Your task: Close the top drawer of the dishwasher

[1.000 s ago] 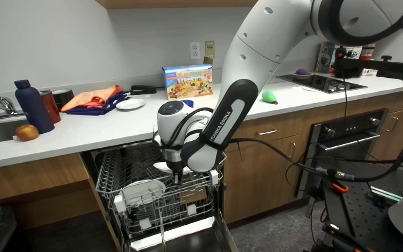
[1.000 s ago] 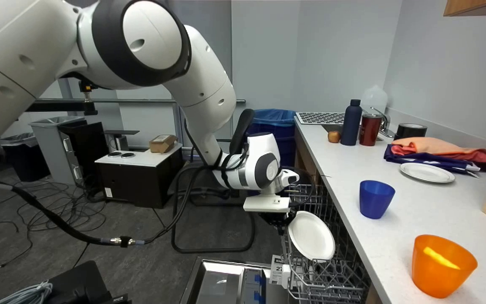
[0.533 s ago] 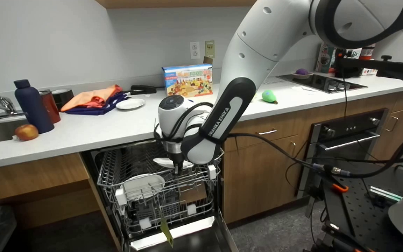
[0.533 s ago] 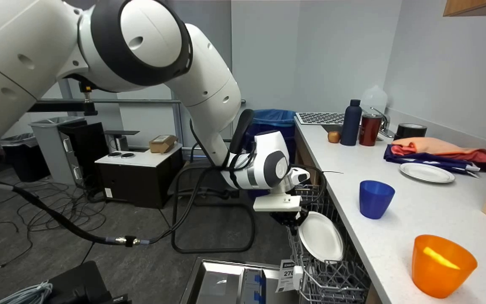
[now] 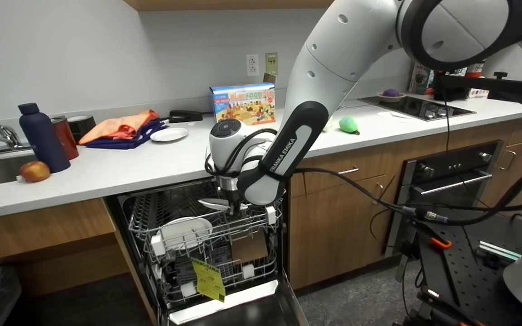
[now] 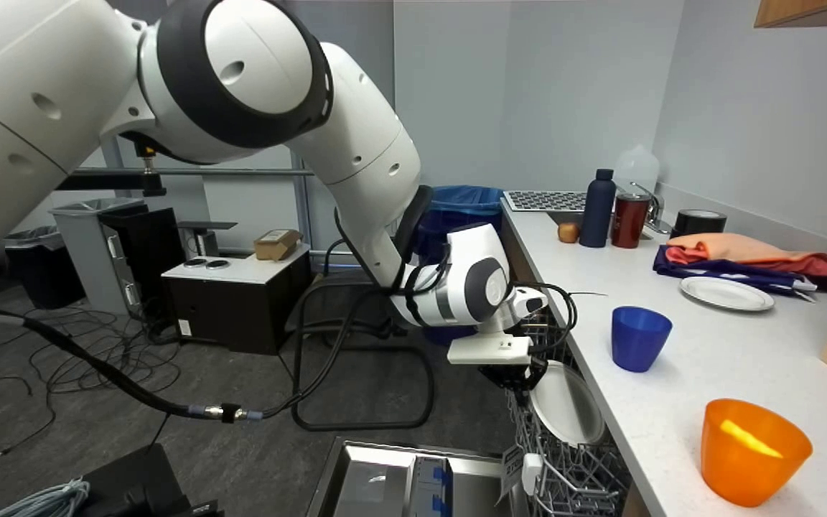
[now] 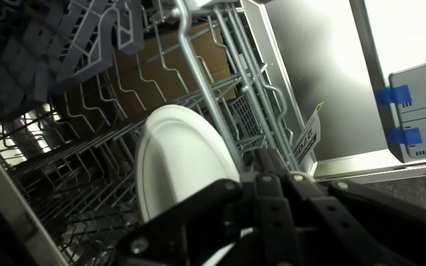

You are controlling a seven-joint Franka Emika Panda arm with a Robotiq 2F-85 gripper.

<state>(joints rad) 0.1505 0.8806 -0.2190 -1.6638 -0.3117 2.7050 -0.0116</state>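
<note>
The top drawer, a wire rack [image 5: 145, 213], stands partly out of the dishwasher [image 5: 261, 312] under the counter. It also shows in an exterior view [image 6: 575, 481] and in the wrist view [image 7: 205, 88]. My gripper [image 5: 234, 211] points down at the rack's front rail; it also shows in an exterior view [image 6: 523, 397]. In the wrist view its fingertips [image 7: 271, 157] are together with nothing seen between them, and they sit among the front wires. Whether they touch a wire I cannot tell. A white plate [image 7: 187, 147] stands in the rack beside my gripper.
The dishwasher door [image 6: 377, 474] lies open below. A yellow tag [image 5: 209, 280] hangs at the rack's front. Another white plate [image 5: 186, 231] shows lower down. The counter [image 5: 161, 167] edge is close above the rack. Cups [image 6: 641, 337] and a bottle [image 5: 43, 138] stand on it.
My gripper has moved in toward the dishwasher, and the top rack has slid inward with it, carrying the plate. The tag has swung round to face outward in an exterior view.
</note>
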